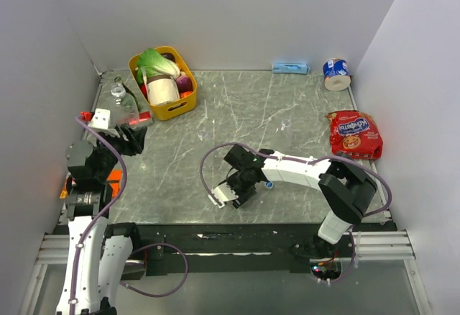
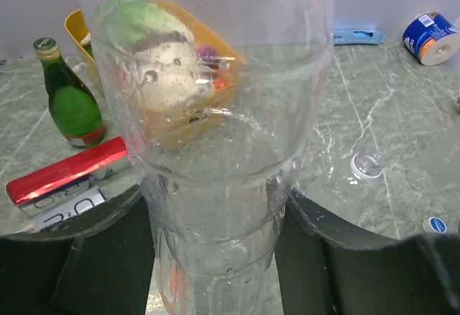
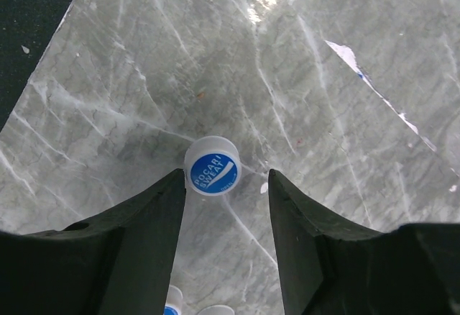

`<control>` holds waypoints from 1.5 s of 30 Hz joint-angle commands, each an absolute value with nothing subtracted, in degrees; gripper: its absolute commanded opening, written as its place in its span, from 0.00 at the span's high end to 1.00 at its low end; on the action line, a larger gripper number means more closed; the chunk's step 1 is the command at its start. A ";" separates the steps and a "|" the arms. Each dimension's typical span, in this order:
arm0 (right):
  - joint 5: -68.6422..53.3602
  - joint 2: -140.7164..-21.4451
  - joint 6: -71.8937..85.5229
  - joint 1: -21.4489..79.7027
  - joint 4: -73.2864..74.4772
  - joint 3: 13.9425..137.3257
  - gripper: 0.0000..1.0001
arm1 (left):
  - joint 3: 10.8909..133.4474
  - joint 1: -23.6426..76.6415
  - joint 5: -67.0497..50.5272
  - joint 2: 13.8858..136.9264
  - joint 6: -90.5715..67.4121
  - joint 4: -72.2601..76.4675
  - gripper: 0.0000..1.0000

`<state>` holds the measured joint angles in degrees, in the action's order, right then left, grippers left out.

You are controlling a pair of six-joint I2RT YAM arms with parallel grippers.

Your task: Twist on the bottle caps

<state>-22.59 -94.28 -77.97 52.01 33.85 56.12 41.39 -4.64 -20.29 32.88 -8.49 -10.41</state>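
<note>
My left gripper [image 2: 215, 221] is shut on a clear bottle [image 2: 215, 113], its fingers on the lower body; the bottle fills the left wrist view. In the top view this gripper [image 1: 129, 141] is at the left side of the table. Another clear bottle [image 2: 366, 164] lies on the table with its open neck showing. My right gripper [image 3: 226, 185] is open, low over the table, with a blue-topped cap [image 3: 212, 165] upright between its tips, close to the left finger. Two more caps [image 3: 172, 304] show at the bottom edge. In the top view a blue cap [image 1: 269, 183] lies beside the right gripper [image 1: 248, 189].
A yellow basket [image 1: 172, 110] of items stands at the back left, with a green bottle [image 2: 68, 99] and a red box [image 2: 65, 171] beside it. A paper towel roll [image 1: 336, 74] and a blue object [image 1: 290, 67] are at the back wall. A red snack bag [image 1: 354, 134] lies right.
</note>
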 commanded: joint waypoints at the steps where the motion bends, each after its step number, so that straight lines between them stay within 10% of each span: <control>1: -24.26 -95.27 -80.59 52.21 35.16 56.95 0.44 | 40.96 -5.18 -21.53 32.96 -9.76 -7.91 0.99; 32: -23.73 -95.80 -77.17 52.91 35.07 56.25 0.66 | 38.67 -5.45 -23.11 33.13 -9.49 -6.68 0.99; 45: -26.19 -73.31 -59.53 47.03 55.89 73.11 0.76 | 43.23 6.38 -50.37 37.52 3.62 1.91 0.99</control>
